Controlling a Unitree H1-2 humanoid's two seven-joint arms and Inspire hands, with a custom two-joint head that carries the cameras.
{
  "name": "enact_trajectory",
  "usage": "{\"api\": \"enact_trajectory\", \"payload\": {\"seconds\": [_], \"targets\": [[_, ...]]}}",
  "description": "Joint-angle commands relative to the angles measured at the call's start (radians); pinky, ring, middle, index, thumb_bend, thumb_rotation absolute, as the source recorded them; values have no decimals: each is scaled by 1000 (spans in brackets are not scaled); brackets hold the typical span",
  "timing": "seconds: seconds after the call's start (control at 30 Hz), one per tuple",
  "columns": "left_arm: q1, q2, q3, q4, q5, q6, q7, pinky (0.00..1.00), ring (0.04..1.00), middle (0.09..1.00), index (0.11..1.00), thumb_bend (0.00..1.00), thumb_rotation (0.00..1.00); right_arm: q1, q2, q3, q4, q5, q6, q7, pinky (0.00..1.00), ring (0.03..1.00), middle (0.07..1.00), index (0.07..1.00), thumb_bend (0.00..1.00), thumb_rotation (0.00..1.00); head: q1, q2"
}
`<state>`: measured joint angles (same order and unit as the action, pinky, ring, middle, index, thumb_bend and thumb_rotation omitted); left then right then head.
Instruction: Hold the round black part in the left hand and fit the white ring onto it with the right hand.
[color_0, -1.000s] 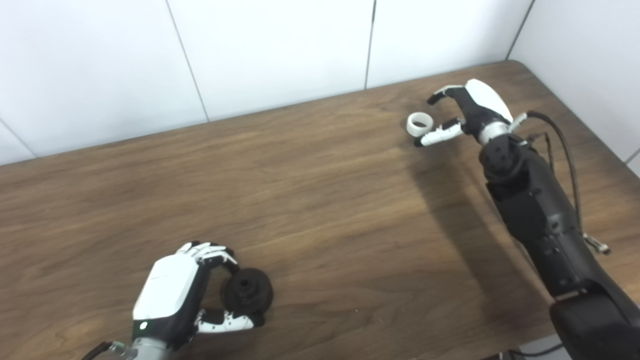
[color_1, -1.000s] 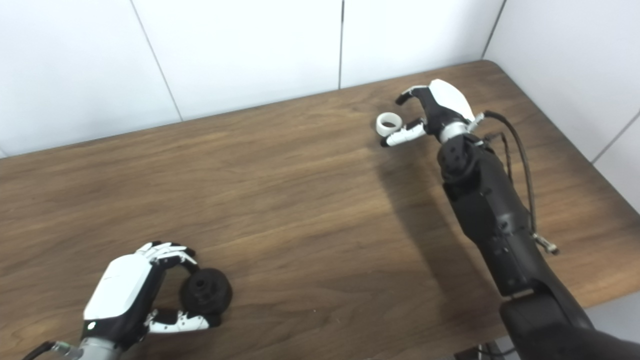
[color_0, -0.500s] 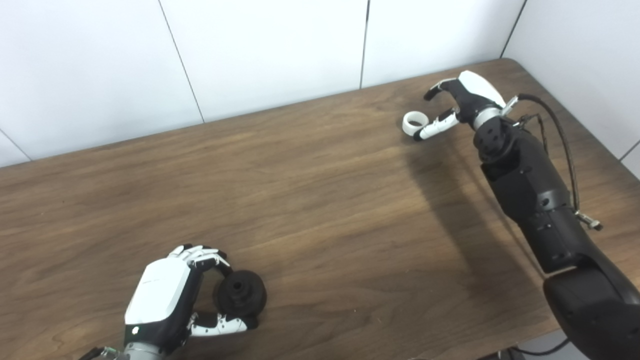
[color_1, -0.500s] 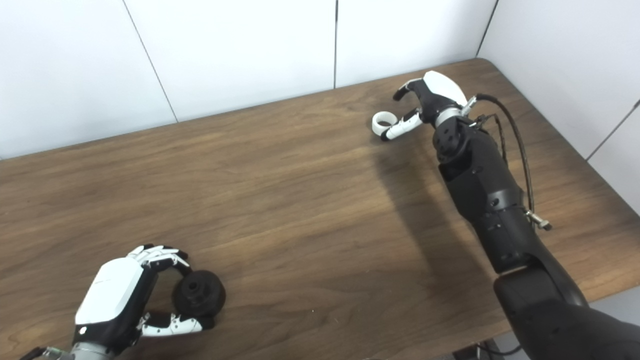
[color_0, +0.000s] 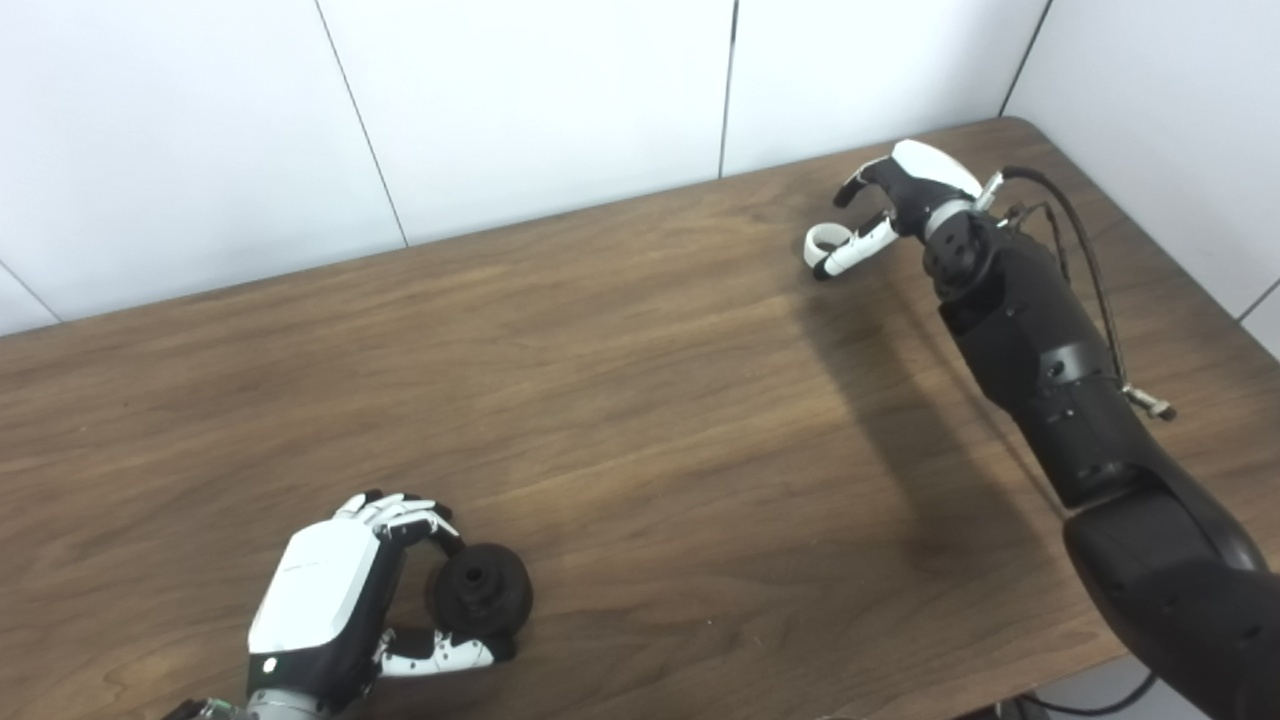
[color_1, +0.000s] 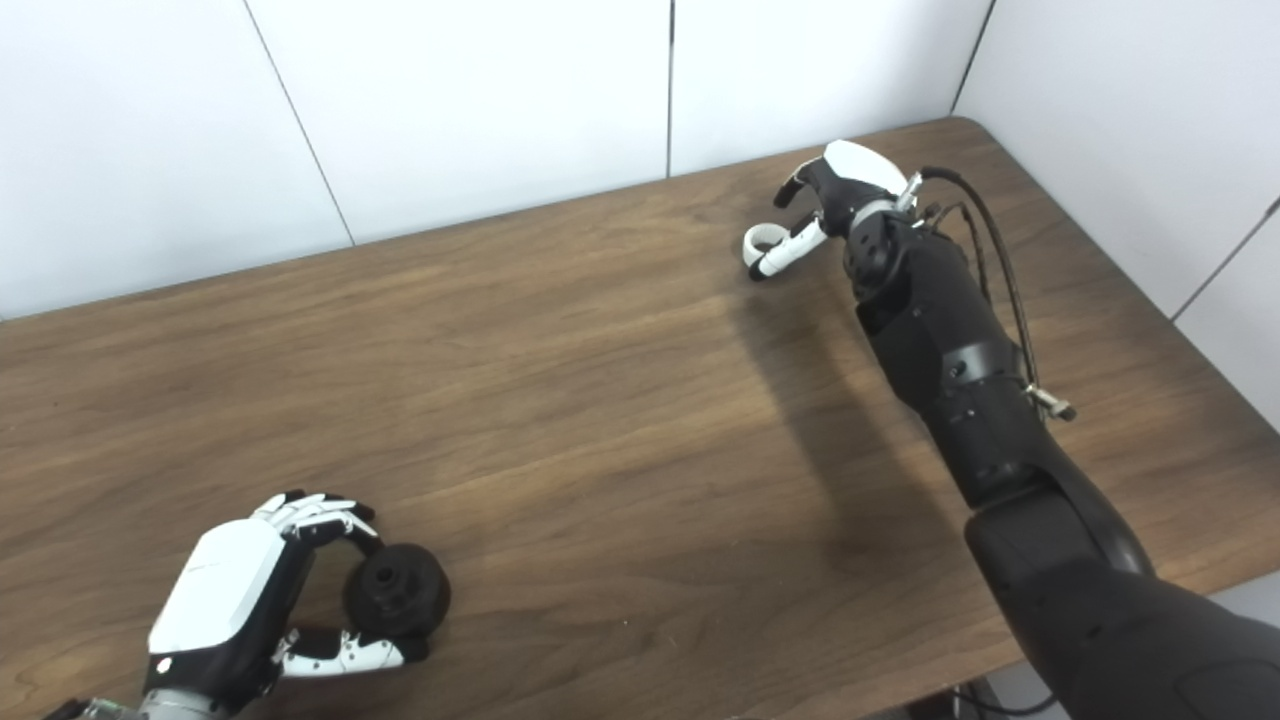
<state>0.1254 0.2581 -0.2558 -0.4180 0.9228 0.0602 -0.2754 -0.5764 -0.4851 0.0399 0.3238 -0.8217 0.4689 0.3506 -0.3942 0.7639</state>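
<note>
The round black part, a dark disc with a hole in its middle, rests on the wooden table near the front left. My left hand is shut on it, fingers curled over its far side and thumb against its near side. The white ring lies on the table at the far right. My right hand hovers there open. Its thumb lies along the ring's near right side and partly covers it, while its fingers arch above and behind the ring without closing on it.
White wall panels stand right behind the table's far edge, and another wall runs along its right side. The table's rounded far right corner is close to my right hand. My right forearm, with a cable along it, stretches over the right part of the table.
The view shifted slightly at first. My right hand has reached farther out, and its thumb now overlaps the white ring. My left hand and the black part have kept their places.
</note>
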Motion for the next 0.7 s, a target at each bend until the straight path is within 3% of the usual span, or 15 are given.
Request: {"api": "enact_trajectory", "payload": {"seconds": [0.0, 0.37, 0.67], "targets": [[4, 9, 6, -9, 2, -3, 7, 915, 831, 752, 485, 520, 46, -66, -6, -15, -7, -38, 1, 12, 969, 992, 933, 712, 844, 266, 1, 0], [9, 4, 5, -23, 13, 13, -12, 922, 840, 756, 486, 521, 47, -78, 12, -34, 19, -90, 1, 56, 893, 986, 937, 692, 837, 237, 8, 2], [6, 2, 3, -26, 20, 19, -21, 922, 841, 761, 486, 521, 48, -65, -4, -24, 15, -88, 1, 54, 907, 976, 914, 651, 816, 227, 7, 4]]}}
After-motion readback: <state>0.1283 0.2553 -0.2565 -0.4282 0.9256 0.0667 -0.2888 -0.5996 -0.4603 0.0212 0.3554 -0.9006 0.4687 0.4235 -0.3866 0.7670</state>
